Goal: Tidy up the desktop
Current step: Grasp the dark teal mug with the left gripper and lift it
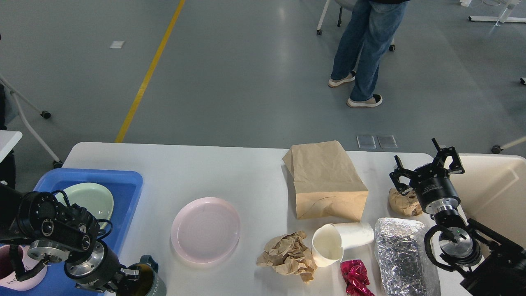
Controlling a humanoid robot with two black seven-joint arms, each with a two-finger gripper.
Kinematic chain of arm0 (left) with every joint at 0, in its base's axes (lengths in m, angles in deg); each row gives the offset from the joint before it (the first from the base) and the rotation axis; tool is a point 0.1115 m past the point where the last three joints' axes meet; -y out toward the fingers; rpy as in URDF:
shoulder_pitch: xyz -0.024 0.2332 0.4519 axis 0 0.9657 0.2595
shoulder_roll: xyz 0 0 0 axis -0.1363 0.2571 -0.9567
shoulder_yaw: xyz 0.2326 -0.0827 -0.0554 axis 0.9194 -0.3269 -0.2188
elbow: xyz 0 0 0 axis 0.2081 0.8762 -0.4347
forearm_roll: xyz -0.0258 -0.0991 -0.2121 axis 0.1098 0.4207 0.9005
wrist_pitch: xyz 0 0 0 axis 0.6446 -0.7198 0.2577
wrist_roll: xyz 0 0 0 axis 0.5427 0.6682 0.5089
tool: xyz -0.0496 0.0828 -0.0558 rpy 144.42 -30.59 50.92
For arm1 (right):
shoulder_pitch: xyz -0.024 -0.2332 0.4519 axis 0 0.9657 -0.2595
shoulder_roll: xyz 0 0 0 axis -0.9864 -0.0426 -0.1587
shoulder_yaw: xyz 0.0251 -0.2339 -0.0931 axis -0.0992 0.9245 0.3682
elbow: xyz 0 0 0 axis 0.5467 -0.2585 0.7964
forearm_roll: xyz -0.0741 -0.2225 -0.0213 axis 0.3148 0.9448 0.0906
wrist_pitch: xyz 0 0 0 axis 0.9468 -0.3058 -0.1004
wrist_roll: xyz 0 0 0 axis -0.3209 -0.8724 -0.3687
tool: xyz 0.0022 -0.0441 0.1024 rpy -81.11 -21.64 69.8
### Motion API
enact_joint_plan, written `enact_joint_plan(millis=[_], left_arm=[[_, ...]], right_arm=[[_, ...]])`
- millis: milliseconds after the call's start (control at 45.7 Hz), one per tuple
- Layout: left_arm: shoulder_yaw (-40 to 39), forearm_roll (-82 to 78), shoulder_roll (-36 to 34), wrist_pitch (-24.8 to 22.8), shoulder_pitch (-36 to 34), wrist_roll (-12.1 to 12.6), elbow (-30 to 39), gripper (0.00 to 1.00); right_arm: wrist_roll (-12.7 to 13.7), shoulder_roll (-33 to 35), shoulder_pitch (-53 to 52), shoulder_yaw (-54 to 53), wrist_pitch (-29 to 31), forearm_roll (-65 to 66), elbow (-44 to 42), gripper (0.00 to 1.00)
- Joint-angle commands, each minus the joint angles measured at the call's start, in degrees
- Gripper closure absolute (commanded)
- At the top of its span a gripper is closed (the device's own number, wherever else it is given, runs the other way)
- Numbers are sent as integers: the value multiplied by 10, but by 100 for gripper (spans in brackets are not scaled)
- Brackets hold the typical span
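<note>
Head view: the white table (230, 172) spreads below both arms. The right jaws (427, 164) stand spread wide and hold nothing, hovering just above a crumpled brown wad (404, 203); a paper bag (326, 183) lies to their left, and a foil packet (400, 255) and a tipped paper cup (339, 244) nearer the robot. The left jaws (141, 281) sit at the bottom edge, closed around a dark green cup (150, 283); a pink plate (205, 229) lies just beyond them.

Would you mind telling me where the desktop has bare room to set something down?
The desktop is bare along its far edge, between the blue tray and paper bag. It's crowded around the cup, crumpled paper and foil packet.
</note>
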Motion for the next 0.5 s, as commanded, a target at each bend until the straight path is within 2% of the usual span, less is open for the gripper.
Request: enact_joint_plan(millis=[0, 109, 306, 482], left_arm=[[5, 0, -9, -18, -21, -2, 6, 100], [22, 2, -30, -84, -94, -2, 23, 100], [122, 30, -21, -224, -352, -4, 79, 100], [209, 107, 85, -314, -576, -20, 132, 100]], right_arm=[[0, 0, 0, 1, 0, 0, 0, 0], [0, 0, 0, 0, 0, 0, 0, 0], [0, 0, 0, 1, 0, 0, 0, 0], [0, 0, 0, 1, 0, 0, 0, 0]])
